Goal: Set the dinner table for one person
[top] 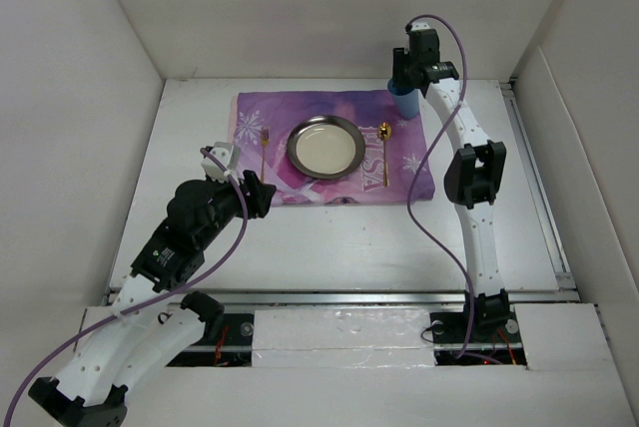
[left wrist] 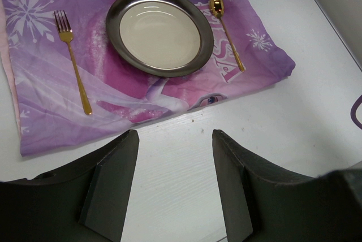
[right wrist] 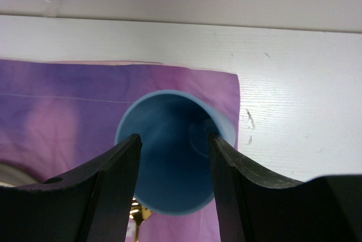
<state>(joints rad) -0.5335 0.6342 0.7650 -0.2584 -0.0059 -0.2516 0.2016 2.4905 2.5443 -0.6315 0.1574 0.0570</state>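
On the white dinner table [top: 349, 237] lies a purple snowflake mat [top: 262, 113]. On the mat are a metal plate [top: 324, 146], a gold fork [top: 265, 148] to its left and a gold spoon [top: 384, 153] to its right. A blue cup [top: 404, 100] leans to the left on the mat's far right corner. My right gripper [right wrist: 174, 140] is open just above the cup's mouth [right wrist: 169, 168], both fingertips over its opening and holding nothing. My left gripper [left wrist: 175, 140] is open and empty over bare table just in front of the mat [left wrist: 51, 117], with the plate [left wrist: 160, 31], fork [left wrist: 73, 61] and spoon [left wrist: 226, 30] beyond it.
White walls close in the table at the left, back and right. A silver rail [top: 349, 297] runs along the near edge by the arm bases. A purple cable [top: 424, 178] hangs from the right arm over the mat's right edge.
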